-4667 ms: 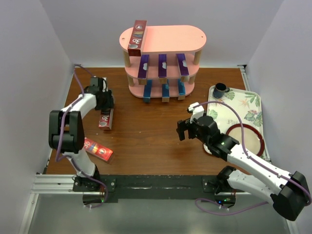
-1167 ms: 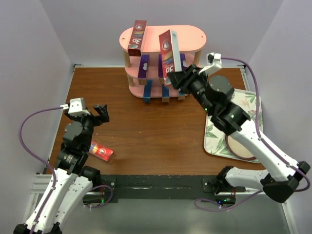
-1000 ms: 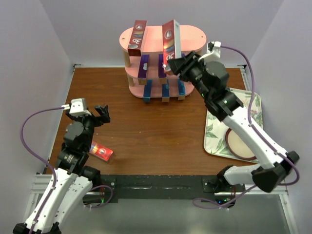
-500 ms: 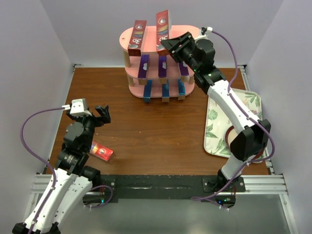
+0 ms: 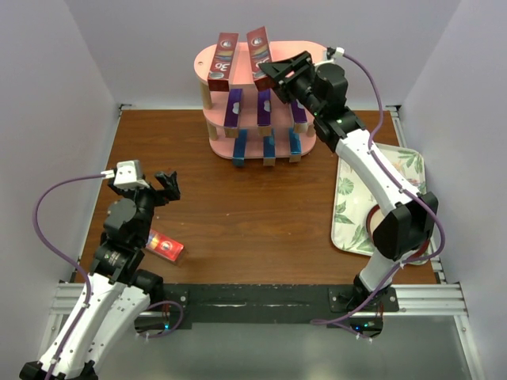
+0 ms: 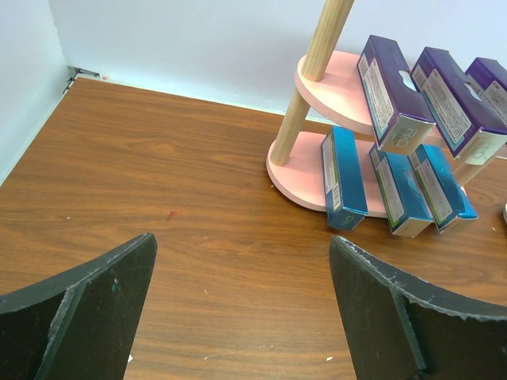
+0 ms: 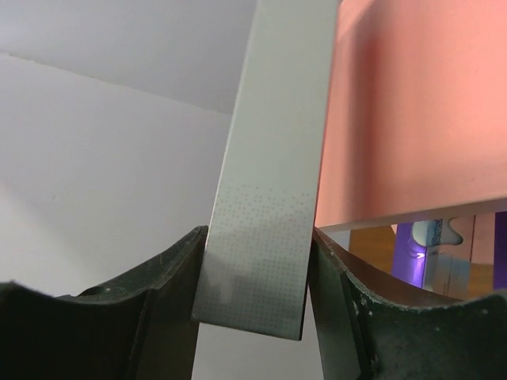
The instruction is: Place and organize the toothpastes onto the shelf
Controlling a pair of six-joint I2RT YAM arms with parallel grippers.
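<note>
The pink shelf point(image 5: 305, 59) stands at the back of the table. One red toothpaste carton point(image 5: 224, 60) leans on its top board. My right gripper point(image 5: 275, 74) is letting go of a second red carton point(image 5: 259, 55) right beside it; in the right wrist view the carton's grey side point(image 7: 273, 158) sits between my right gripper's point(image 7: 257, 265) jaws, over the top board point(image 7: 420, 111). Purple cartons point(image 5: 264, 107) fill the middle tier, blue ones point(image 5: 268, 149) the bottom. A third red carton point(image 5: 165, 246) lies on the table by my open left gripper point(image 5: 165, 184), empty in its wrist view point(image 6: 242, 241).
A floral tray point(image 5: 405, 170) lies at the right with a brown-rimmed plate point(image 5: 372, 231) on it, partly behind my right arm. Walls close in the table on the left, back and right. In the left wrist view the blue cartons point(image 6: 341, 178) and purple cartons point(image 6: 388, 99) stick out over the shelf's boards.
My right gripper has carried the red carton up from in front of the shelf onto the top board and tipped it down beside the first red carton. The left arm has moved up and aside.
</note>
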